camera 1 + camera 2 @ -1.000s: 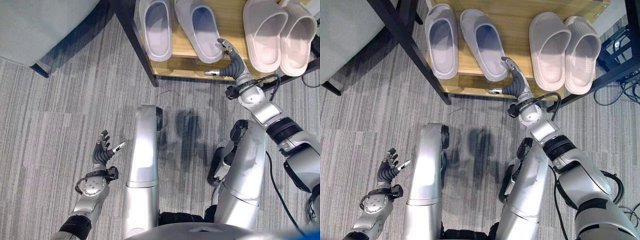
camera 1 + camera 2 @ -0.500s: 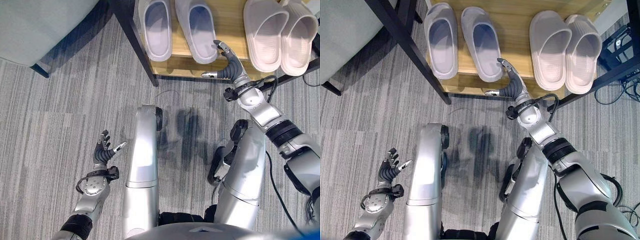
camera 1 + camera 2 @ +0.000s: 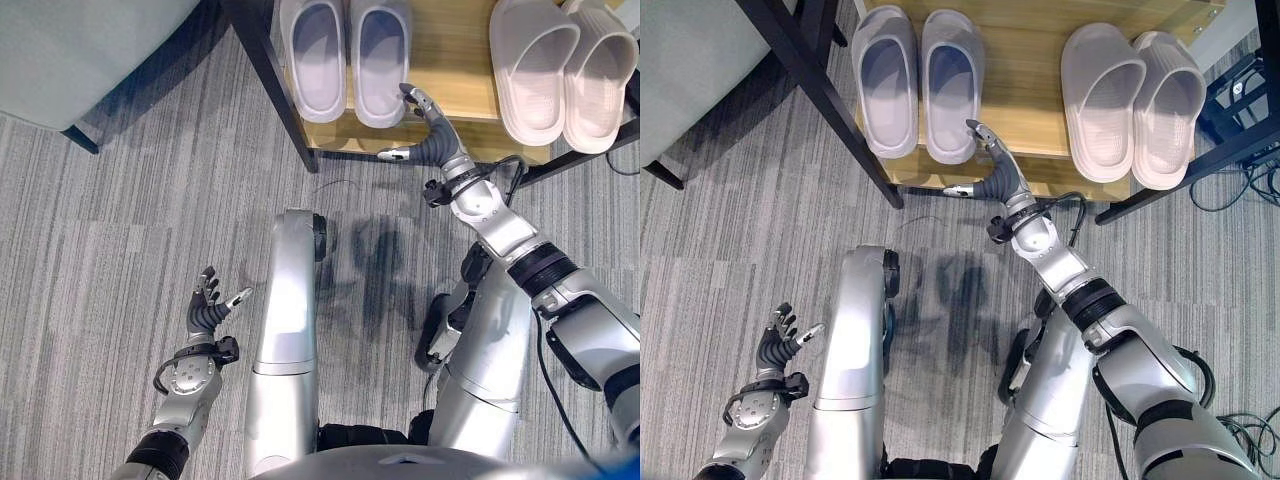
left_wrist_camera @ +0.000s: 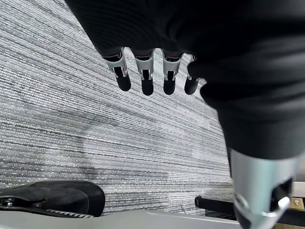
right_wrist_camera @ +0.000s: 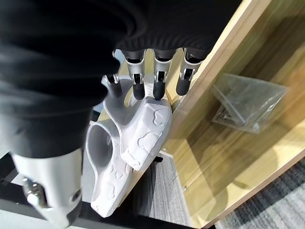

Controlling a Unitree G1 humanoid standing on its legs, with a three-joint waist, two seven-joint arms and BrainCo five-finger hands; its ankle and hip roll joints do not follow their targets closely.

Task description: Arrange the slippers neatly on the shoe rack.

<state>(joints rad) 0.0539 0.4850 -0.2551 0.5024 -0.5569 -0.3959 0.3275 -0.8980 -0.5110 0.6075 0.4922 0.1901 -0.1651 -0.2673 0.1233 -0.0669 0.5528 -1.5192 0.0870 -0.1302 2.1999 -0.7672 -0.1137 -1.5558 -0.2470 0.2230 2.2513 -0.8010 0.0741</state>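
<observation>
Two pale lilac slippers [image 3: 318, 62] [image 3: 379, 66] lie side by side, toes away from me, on the left half of the wooden shoe rack [image 3: 450, 60]. A pale pink pair [image 3: 531, 68] [image 3: 597, 74] lies on the right half. My right hand [image 3: 430, 132] is open, its straight fingers against the right side of the right lilac slipper [image 5: 143, 138] near its heel, thumb out over the rack's front edge. My left hand [image 3: 208, 308] hangs open and idle low above the carpet at the lower left.
Black metal legs [image 3: 270, 85] frame the rack. A grey upholstered seat [image 3: 80, 50] stands at the upper left. A clear plastic bag [image 5: 240, 102] lies on a lower wooden shelf. Grey striped carpet [image 3: 130, 220] covers the floor in front.
My right hand has swept left along the rack, pushing the right lilac slipper from a slanted position until it lies straight beside its mate. The left hand has barely moved.
</observation>
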